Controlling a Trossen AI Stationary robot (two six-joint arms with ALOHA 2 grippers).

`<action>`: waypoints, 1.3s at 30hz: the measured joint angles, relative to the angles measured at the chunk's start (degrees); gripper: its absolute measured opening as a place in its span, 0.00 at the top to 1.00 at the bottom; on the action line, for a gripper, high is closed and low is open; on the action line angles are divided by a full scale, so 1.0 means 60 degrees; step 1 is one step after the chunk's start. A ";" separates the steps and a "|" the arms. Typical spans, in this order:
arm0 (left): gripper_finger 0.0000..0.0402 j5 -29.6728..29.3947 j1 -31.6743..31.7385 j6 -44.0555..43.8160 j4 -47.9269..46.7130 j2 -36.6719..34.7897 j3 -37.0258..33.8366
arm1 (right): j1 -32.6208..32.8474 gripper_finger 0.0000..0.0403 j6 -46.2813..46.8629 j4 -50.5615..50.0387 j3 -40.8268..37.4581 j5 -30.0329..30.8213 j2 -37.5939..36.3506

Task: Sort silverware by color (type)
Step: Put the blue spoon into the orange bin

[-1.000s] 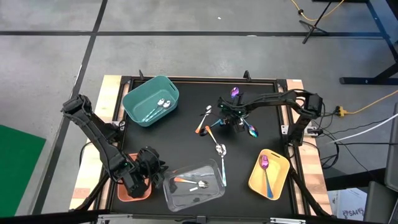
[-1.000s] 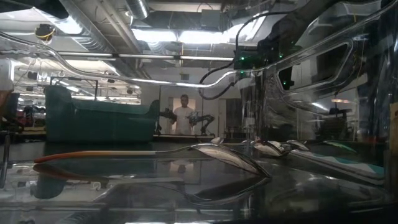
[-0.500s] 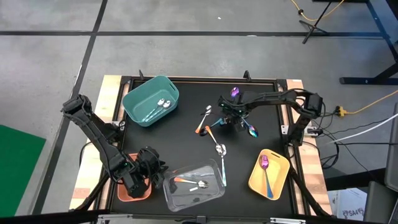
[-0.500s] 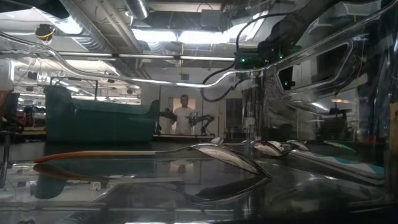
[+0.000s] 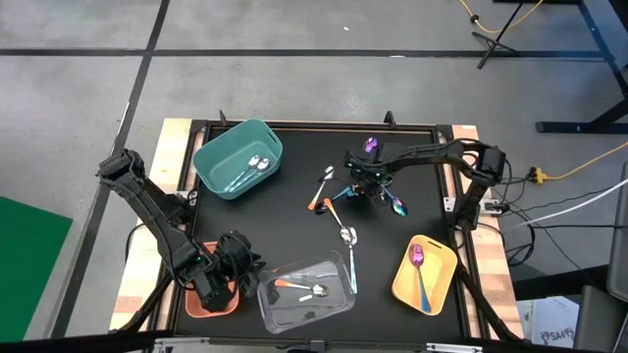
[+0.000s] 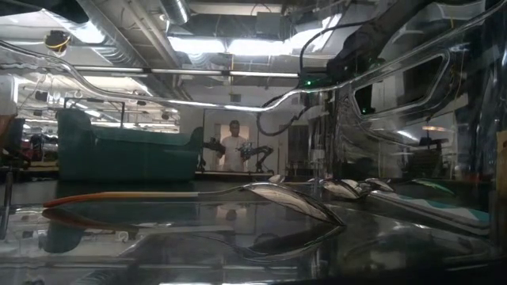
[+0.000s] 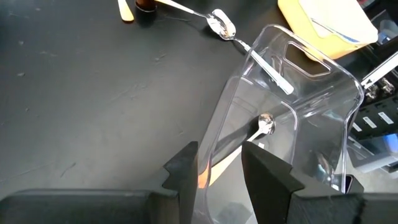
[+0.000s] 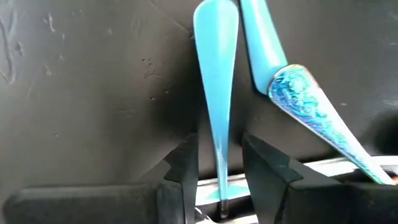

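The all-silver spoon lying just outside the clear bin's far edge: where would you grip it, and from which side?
Grip the all-silver spoon at mid-handle, from straight above, fingers across the handle. It lies flat on the table mat, so only a top-down pinch gets under nothing. Its handle runs toward the clear bin, whose rim crowds the handle's end, and the bowl is too wide and rounded.

Grey concrete floor surrounds the table, a green mat alongside, bright ceiling lights overhead.

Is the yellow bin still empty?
No, the high view shows a purple-bowled spoon with a teal handle lying in the yellow bin.
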 joint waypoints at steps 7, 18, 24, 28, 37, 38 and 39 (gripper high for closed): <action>0.71 -0.0081 0.0000 0.0004 0.0056 0.0002 0.0000 | -0.0003 0.76 -0.0002 -0.0014 0.0042 0.0022 0.0209; 0.71 -0.0243 0.0249 0.0007 0.0052 0.0002 -0.0007 | 0.0001 0.99 0.0009 -0.0008 0.0028 0.0051 0.0227; 0.71 -0.0246 0.0603 0.0619 0.0056 0.0002 -0.0007 | 0.0004 0.99 0.0016 0.0004 0.0020 0.0067 0.0231; 0.71 -0.0246 0.0892 0.1005 0.0056 0.0002 -0.0007 | 0.0004 0.99 0.0020 -0.0016 0.0017 0.0070 0.0189; 0.71 -0.0243 0.1495 0.1077 0.0056 0.0002 -0.0007 | 0.0001 1.00 0.0031 -0.0043 -0.0034 0.0139 -0.0476; 0.71 -0.0243 0.1552 0.1196 0.0056 0.0002 -0.0007 | 0.0001 1.00 0.0031 -0.0047 -0.0033 0.0139 -0.0553; 0.71 -0.0243 0.1610 0.1326 0.0056 0.0002 -0.0007 | 0.0001 1.00 0.0031 -0.0044 -0.0034 0.0133 -0.0618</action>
